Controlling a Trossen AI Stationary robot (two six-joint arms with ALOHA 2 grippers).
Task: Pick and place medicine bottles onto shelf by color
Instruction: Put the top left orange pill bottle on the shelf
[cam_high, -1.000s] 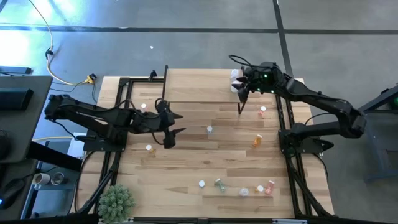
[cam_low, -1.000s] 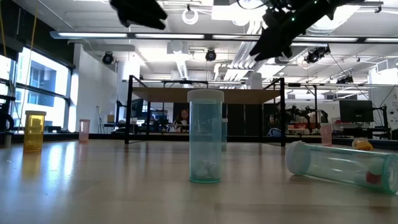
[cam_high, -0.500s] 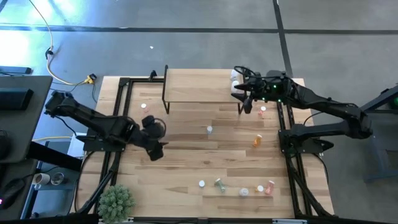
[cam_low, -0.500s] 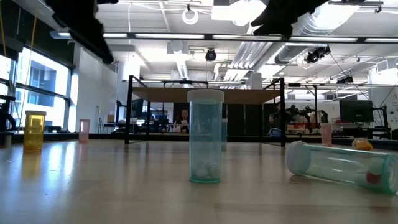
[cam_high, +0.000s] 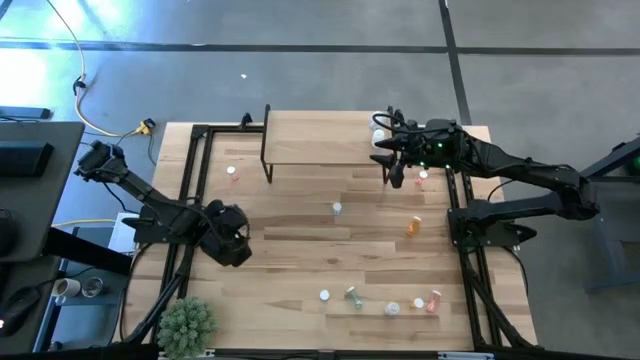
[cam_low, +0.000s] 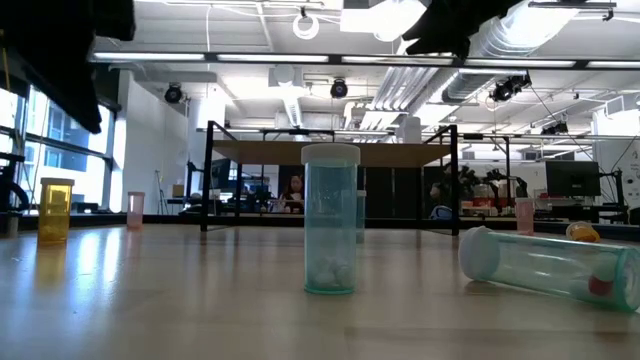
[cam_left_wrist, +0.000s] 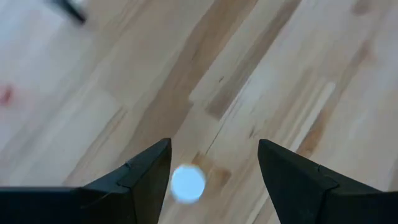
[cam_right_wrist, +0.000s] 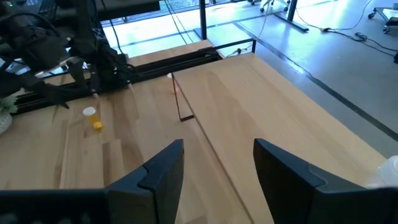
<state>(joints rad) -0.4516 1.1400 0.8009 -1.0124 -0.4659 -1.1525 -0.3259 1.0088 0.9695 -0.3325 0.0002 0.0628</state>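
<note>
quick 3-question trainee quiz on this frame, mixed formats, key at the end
1. True or false: the right gripper, near the shelf, is shut on a medicine bottle.
2. In the left wrist view, what shows on the table between the open fingers of the left gripper? A) a white bottle cap B) the green plant C) an orange bottle
3. Fill in: in the low view, the clear bottle at centre stands upright, while the bottle to its right lies ____.

Key: 1 false, its fingers are open with nothing between them. 2 A. 3 on its side.
</note>
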